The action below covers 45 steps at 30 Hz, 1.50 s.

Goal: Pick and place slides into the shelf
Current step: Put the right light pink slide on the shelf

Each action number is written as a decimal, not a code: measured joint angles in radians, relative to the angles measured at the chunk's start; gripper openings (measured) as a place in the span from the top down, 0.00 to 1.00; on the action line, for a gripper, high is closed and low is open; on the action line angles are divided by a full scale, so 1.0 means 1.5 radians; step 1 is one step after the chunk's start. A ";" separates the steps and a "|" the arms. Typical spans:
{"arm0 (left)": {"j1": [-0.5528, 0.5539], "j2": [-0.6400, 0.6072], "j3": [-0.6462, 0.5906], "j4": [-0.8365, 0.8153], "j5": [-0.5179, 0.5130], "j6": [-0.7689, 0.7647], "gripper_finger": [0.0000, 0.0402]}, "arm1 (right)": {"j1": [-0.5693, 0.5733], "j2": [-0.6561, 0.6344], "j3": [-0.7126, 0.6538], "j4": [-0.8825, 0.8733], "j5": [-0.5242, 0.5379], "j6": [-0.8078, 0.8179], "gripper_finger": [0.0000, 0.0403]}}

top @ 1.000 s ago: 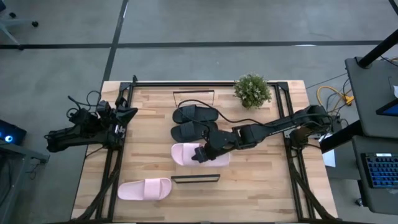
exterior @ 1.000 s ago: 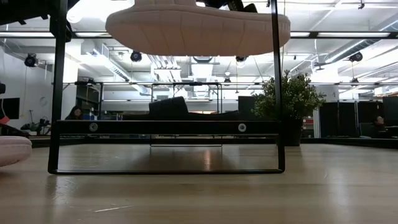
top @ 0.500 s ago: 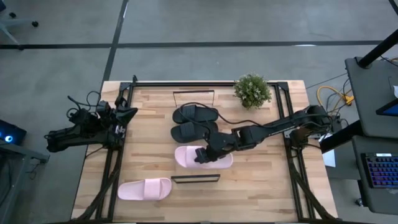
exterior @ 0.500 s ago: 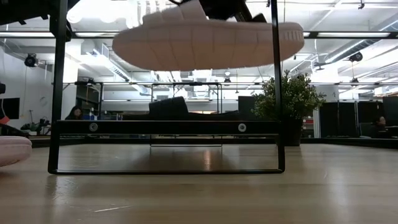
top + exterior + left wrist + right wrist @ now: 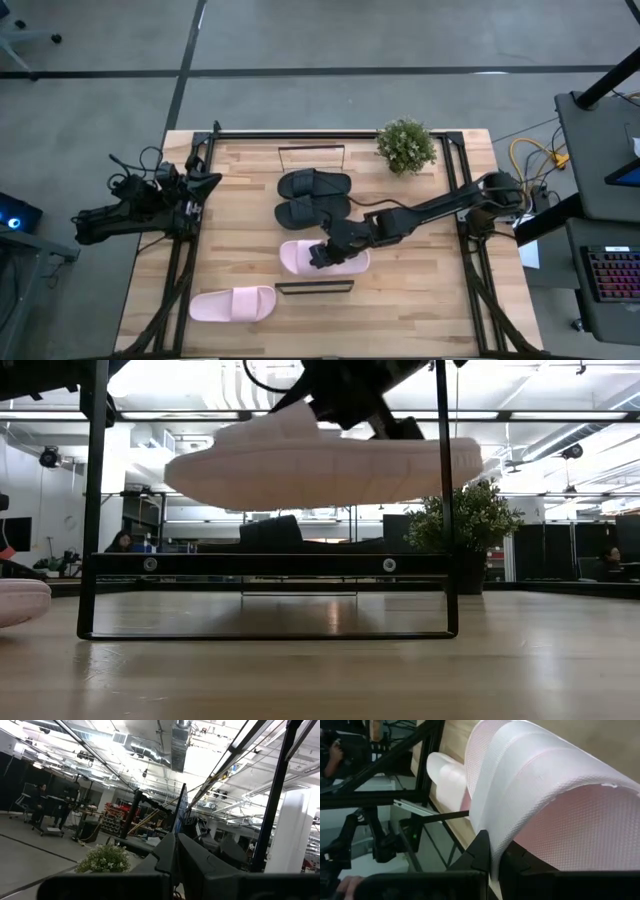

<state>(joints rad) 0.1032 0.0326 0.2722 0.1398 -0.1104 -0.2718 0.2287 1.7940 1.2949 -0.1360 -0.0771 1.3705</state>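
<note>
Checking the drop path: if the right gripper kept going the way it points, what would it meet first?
Probably the other pink slide lying ahead of the right gripper, which is shut on a pink slide's strap; depth is unclear.

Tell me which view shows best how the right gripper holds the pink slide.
The right wrist view: the right gripper is shut on the strap of the pink slide. The high view shows only the arm covering the slide; the low view shows it lifted, grip hidden. The left wrist view shows neither.

The light-wood plank tabletop (image 5: 420,280) carries a small green potted plant (image 5: 406,146) near its far right corner. Two black slide sandals (image 5: 313,197) lie side by side mid-table. A pale pink slide sandal (image 5: 232,303) rests near the near left corner.
</note>
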 joint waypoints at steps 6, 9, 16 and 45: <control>0.000 0.000 0.001 0.000 0.000 0.000 0.99 | 0.000 0.018 0.004 0.032 0.010 -0.003 0.98; 0.000 0.000 0.001 0.000 0.000 0.000 0.99 | 0.003 0.027 0.004 0.039 0.009 -0.001 0.98; 0.000 0.000 0.001 0.000 -0.001 0.000 0.99 | 0.011 0.049 0.004 0.072 -0.010 0.032 0.98; 0.000 0.001 0.000 0.001 -0.002 0.017 0.99 | 0.026 0.050 -0.034 0.117 0.034 0.064 0.98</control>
<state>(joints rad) 0.1036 0.0338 0.2724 0.1406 -0.1139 -0.2459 0.2670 1.8683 1.2437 0.0402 -0.0253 1.4660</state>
